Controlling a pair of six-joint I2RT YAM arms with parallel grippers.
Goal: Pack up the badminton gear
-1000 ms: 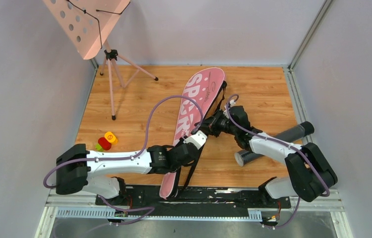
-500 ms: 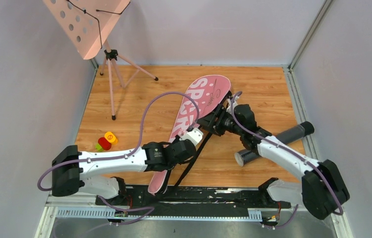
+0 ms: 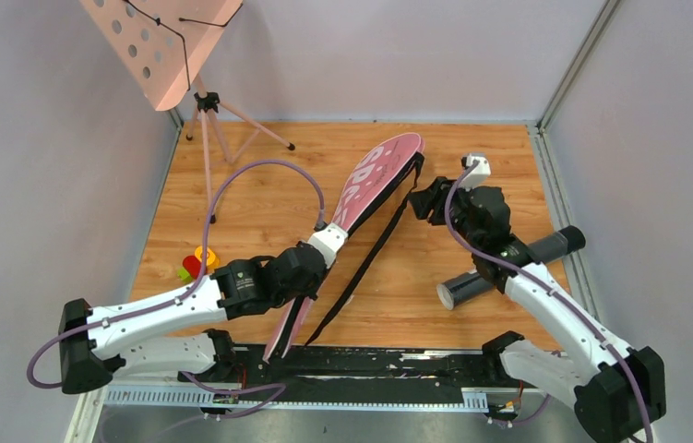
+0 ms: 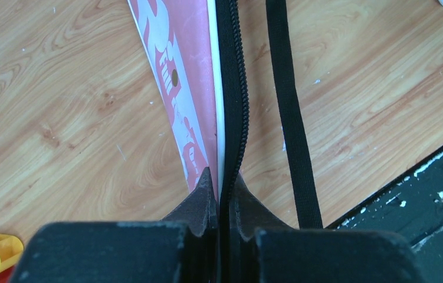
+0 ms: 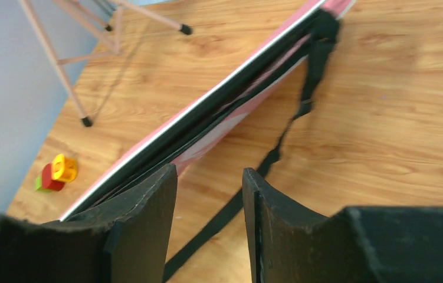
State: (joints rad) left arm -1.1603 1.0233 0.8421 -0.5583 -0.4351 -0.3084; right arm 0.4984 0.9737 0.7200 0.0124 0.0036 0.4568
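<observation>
The racket bag [image 3: 375, 175] is showing pink with white lettering and a black zip, its strap [image 3: 372, 254] running black. The tube [image 3: 559, 245] is showing black, the music stand [image 3: 153, 37] pale pink dotted with holes, the table [image 3: 259, 148] warm wood grain, the blocks [image 3: 197, 265] yellow, red and green.

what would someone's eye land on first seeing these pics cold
First the long pink racket bag, lying diagonally across the middle of the wooden floor and tipped onto its edge, with the left gripper shut on its black zipper edge near the near end. Next come the right gripper, open to the right of the bag's far end, and the pink perforated music stand in the far left corner.
</observation>
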